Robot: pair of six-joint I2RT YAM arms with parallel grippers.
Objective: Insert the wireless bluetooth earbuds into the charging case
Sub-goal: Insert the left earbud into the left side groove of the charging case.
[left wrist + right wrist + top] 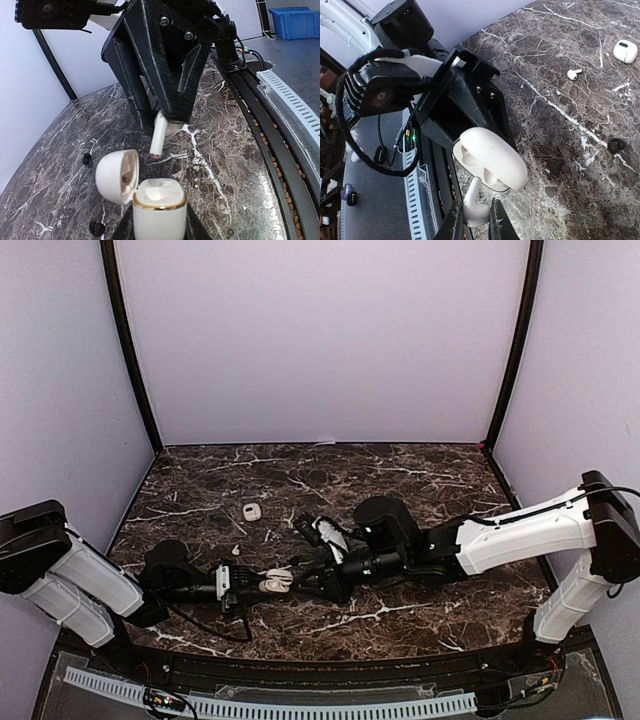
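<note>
White earbud (475,207) is pinched in the right gripper (474,224). The fingers (453,222) are closed on its bulb end and the stem sticks out toward the open charging case (490,159). In the left wrist view the stem tip hangs just above and slightly far of the case mouth. It is not touching and not in a slot.

The charging case body is clamped in the left gripper (159,231), fingers closed on both sides. It has a gold band round the rim, and its lid (117,176) is hinged open to the left.

In the top view both grippers meet near the front, a bit left of middle, over the dark marble surface (400,480). Cannot tell if the case bottom touches it.

A closed white case (252,511) lies flat on the surface, far of the grippers and well apart from them. A loose white earbud (574,74) lies near that case, not touching it. A black earbud (86,158) is on the surface left of the open lid, and a second black earbud (96,228) sits nearer, beside the left fingers.
</note>
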